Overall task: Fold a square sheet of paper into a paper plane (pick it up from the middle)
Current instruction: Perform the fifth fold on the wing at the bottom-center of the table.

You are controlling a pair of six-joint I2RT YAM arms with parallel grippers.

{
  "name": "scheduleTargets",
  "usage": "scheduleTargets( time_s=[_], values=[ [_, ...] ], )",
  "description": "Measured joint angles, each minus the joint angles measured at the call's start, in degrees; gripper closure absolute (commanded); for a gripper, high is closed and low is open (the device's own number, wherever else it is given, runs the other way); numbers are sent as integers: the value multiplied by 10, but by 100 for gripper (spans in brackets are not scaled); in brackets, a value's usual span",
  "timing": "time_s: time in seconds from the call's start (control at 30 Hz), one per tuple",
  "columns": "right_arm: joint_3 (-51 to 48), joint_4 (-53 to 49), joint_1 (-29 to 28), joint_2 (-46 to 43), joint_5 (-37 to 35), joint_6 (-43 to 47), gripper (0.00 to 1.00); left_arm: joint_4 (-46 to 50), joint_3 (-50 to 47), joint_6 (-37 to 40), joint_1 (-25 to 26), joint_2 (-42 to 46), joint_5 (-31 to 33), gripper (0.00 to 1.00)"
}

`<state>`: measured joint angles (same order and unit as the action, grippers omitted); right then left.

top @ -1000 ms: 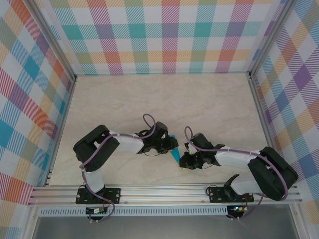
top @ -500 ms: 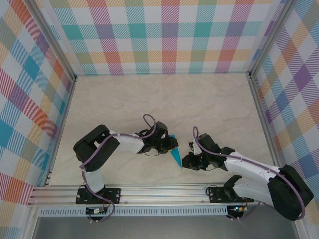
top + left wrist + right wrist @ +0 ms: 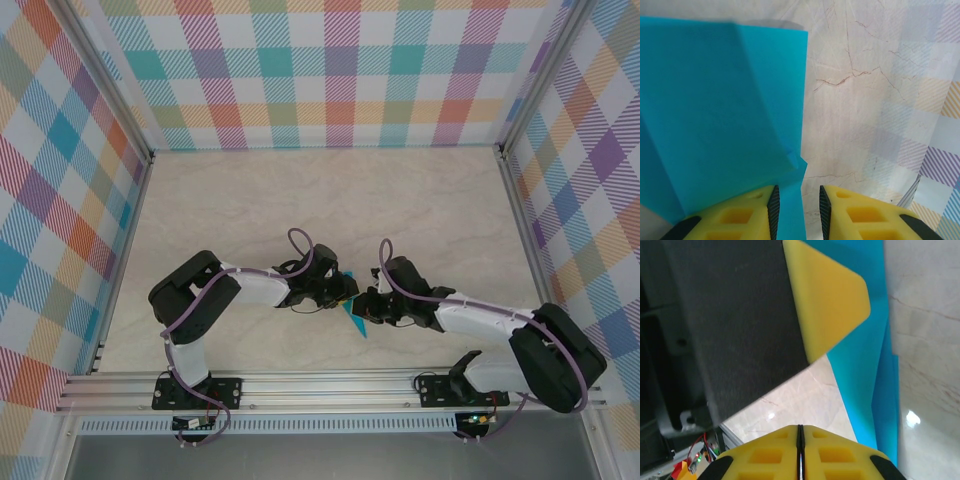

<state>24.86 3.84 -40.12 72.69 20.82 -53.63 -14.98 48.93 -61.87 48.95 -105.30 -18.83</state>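
Note:
The teal-blue paper [image 3: 353, 318] lies folded on the table as a narrow pointed shape, its tip toward the near edge. In the left wrist view the paper [image 3: 720, 115] shows layered flaps and creases. My left gripper [image 3: 346, 291] [image 3: 798, 195] is open at the paper's upper end, and a strip of the paper's edge runs between its fingers, along the left pad. My right gripper [image 3: 366, 309] [image 3: 800, 430] is shut with nothing in it, close to the paper's [image 3: 862, 385] right side. The left gripper's yellow finger [image 3: 827, 295] is just beyond it.
The marble-patterned table [image 3: 300, 200] stretches away behind both arms. Plaid walls [image 3: 340, 70] close it in at the back and sides. An aluminium rail [image 3: 330, 385] carrying the arm bases runs along the near edge.
My right gripper has moved left and slightly farther from the rail, up against the paper and the left gripper. The left arm and the paper have hardly shifted.

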Motion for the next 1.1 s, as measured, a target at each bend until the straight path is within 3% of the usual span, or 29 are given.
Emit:
scheduleTargets(
  time_s=[0.53,1.1],
  values=[
    [-19,69,21,93,-2,-27,94,-1,1,0,0,0,0,69],
    [-33,77,23,8,13,-24,88,-2,1,2,0,-1,0,69]
  ],
)
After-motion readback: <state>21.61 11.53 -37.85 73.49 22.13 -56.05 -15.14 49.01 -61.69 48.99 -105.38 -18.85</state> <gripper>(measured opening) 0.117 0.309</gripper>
